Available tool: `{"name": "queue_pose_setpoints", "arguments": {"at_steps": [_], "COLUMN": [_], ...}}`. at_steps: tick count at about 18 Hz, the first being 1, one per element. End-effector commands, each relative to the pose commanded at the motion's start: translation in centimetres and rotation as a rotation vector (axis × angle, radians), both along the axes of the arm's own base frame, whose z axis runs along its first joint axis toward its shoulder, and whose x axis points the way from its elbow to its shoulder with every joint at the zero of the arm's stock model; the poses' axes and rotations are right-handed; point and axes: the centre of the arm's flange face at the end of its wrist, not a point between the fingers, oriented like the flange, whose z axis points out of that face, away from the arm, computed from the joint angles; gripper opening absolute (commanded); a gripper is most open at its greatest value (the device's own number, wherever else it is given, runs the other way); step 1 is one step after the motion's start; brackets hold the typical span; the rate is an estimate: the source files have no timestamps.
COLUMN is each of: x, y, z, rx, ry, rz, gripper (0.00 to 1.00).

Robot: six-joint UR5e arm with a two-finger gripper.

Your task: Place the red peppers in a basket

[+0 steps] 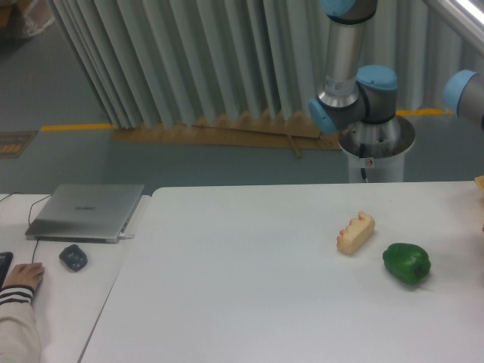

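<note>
Red pepper is nowhere to be seen at this moment: no part of it shows on the surface [249,257] or anywhere else in the view, and only a sliver of a yellow basket shows at the right edge. The hand is also outside the picture; only the arm [352,76], with its blue-capped joints, rises behind the far edge of the surface and runs out past the right side, so I cannot tell whether the hand is released, clenched or carrying anything.

What does lie on the surface is a green pepper [407,262] near the right edge and, just beside it toward the middle, a beige ridged bread piece [355,232]; the two are close but apart. Off the left edge, on a lower desk, sit a closed laptop [85,211] and a mouse [72,257], with a person's hand [23,275] resting near the front left corner.

As a judgement only: a pepper of this kind is probably light, and if it is a plastic model, stiff and smooth, so its glossy, lobed skin could slip or roll between two fingers. The safest hold would be across the widest part of the body, fingers settled in the grooves between lobes, not on the small stem.
</note>
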Motion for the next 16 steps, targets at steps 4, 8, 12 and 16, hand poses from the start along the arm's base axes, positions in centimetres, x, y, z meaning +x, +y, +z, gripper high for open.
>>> {"name": "queue_pose_setpoints", "arguments": {"at_steps": [4, 8, 12, 16], "x": [-1.5, -3.3, -5.0, -6.1], "y": [-2.6, -6.0, -9.3, -11.3], "z": [0.3, 0.5, 0.6, 0.5], "rx": [-0.003, -0.003, 0.001, 0.002], "ry": [-0.015, -0.020, -0.025, -0.034], "rz": [-0.058, -0.069, -0.076, -0.100], "gripper": [0.55, 0.55, 0.55, 0.55]}}
